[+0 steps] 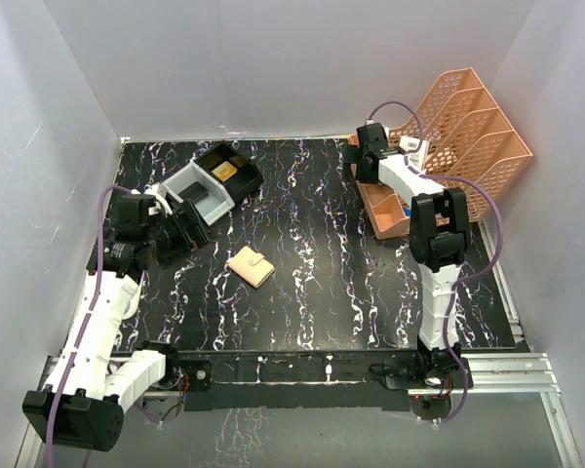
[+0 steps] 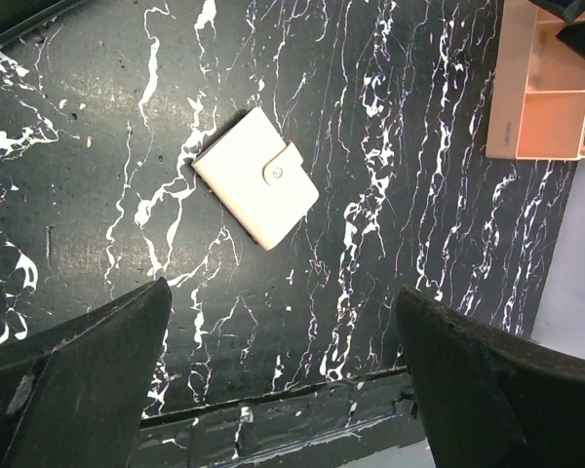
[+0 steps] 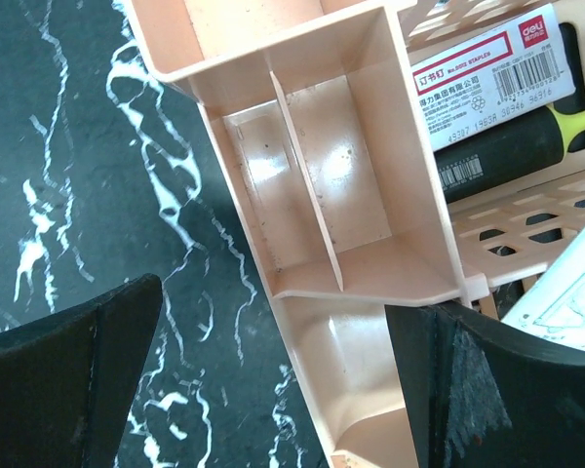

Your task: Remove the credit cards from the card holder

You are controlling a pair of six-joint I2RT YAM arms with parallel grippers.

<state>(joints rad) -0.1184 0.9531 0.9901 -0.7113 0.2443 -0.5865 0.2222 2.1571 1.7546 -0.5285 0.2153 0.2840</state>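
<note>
Card holder lies closed, skewed, just ahead of left jaws, far from right jaws; both gape wide, empty.

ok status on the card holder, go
Open, empty: left gripper near card holder, right gripper over peach organiser. The card holder snapped shut, flat on table. Nothing blocking it.

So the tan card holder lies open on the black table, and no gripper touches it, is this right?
Not quite: the card holder lies closed, its snap tab fastened, as the left wrist view shows. It is on the black table, untouched.
</note>
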